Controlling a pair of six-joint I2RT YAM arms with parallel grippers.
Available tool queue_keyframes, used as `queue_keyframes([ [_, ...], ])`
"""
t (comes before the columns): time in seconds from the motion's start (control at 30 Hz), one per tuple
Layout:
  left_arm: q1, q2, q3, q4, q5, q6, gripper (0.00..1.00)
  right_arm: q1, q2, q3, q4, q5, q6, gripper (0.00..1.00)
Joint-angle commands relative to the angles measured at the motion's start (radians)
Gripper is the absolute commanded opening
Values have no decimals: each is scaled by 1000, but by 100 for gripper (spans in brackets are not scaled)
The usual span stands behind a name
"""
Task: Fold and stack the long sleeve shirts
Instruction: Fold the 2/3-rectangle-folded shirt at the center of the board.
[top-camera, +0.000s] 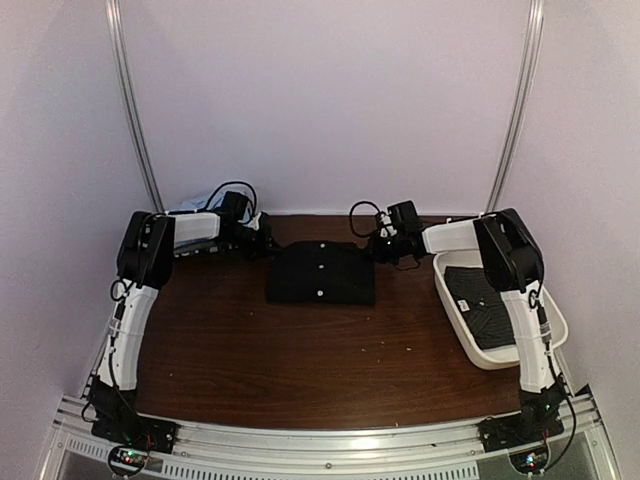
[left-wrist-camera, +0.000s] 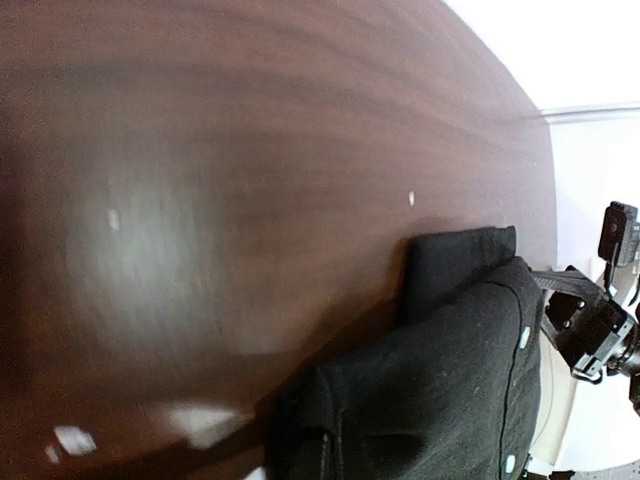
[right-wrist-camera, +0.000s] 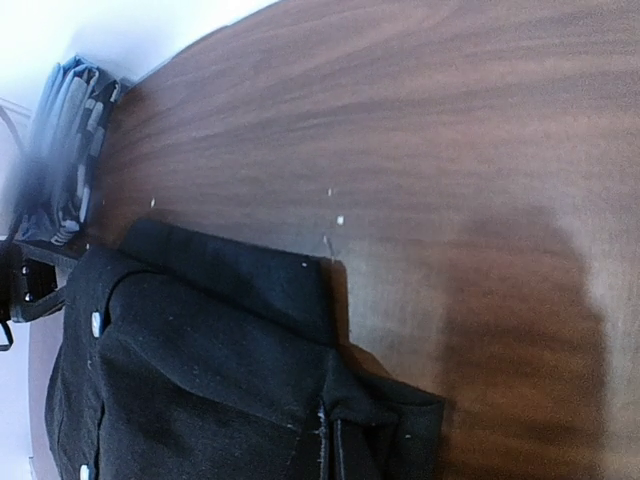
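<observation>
Plain black folded cloth shirt (top-camera: 320, 273) lies far-centre, long axis left-right, between left gripper (top-camera: 262, 238) and right gripper (top-camera: 380, 246) at its far corners. Both closed; can't tell if pinching cloth. Right arm is nearer the white plastic tray (top-camera: 497, 360).

A white bin (top-camera: 452, 305) and blue striped cloth (right-wrist-camera: 65, 120) rest on wooden table (top-camera: 300, 360).

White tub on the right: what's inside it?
A folded dark shirt with pale dots lies in the white tub. The right arm hides its right part; anything underneath is covered.
</observation>
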Motion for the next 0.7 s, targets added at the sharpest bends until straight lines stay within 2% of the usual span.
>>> queue_keyframes([
  [0.0,-63,-213,-298,73,-19,-18,0,46,-105,-178,-15,7,0,0],
  [0.2,-117,-533,-722,198,-112,-59,0,149,-278,-426,28,43,-9,0],
  [0.33,-135,-693,-913,215,-159,-58,0,206,-405,-555,63,86,6,0],
  [0.5,-137,-798,-1033,212,-193,-53,0,230,-530,-641,63,134,17,0],
  [0.67,-137,-824,-1042,209,-204,-50,0,230,-592,-671,57,150,22,0],
])
